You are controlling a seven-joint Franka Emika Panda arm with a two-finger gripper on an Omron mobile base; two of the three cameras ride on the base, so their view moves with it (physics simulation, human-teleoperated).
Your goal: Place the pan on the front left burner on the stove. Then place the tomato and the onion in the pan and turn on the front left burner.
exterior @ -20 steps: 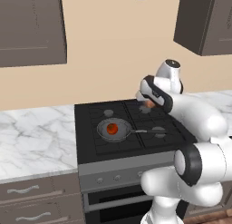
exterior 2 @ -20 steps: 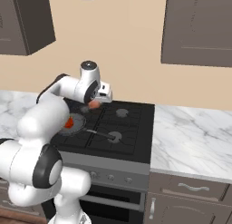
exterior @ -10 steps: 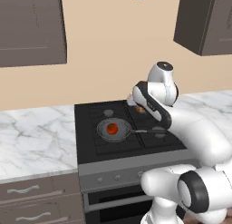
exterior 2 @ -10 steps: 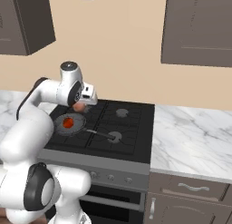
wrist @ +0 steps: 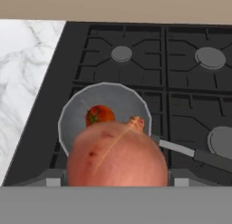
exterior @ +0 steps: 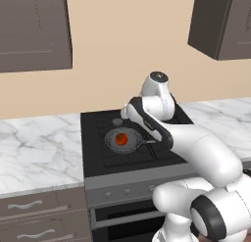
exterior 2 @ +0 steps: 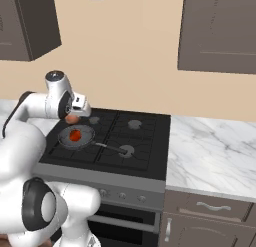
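Note:
The dark grey pan (wrist: 122,98) sits on the stove (exterior 2: 145,141), covering the front left burner, with its long handle (wrist: 190,151) pointing right. A glossy red tomato (wrist: 99,115) lies inside the pan (exterior: 123,140). My gripper (wrist: 117,173) is shut on the pale orange-pink onion (wrist: 115,157), which hangs just above the pan's far rim. From the right base view the onion (exterior 2: 73,119) shows under the gripper (exterior 2: 77,111), above the pan's (exterior 2: 76,137) back left edge.
Grey burner caps lie at the back left (wrist: 121,53), back right (wrist: 210,57) and front right (wrist: 222,141). Marble counter (exterior: 34,148) runs left of the stove and more counter (exterior 2: 215,156) to its right. Small knobs (exterior: 126,192) line the steel front panel.
The arm has swung left across the stove, from over the back right burner to above the pan, carrying the onion. The pan and tomato have stayed put.

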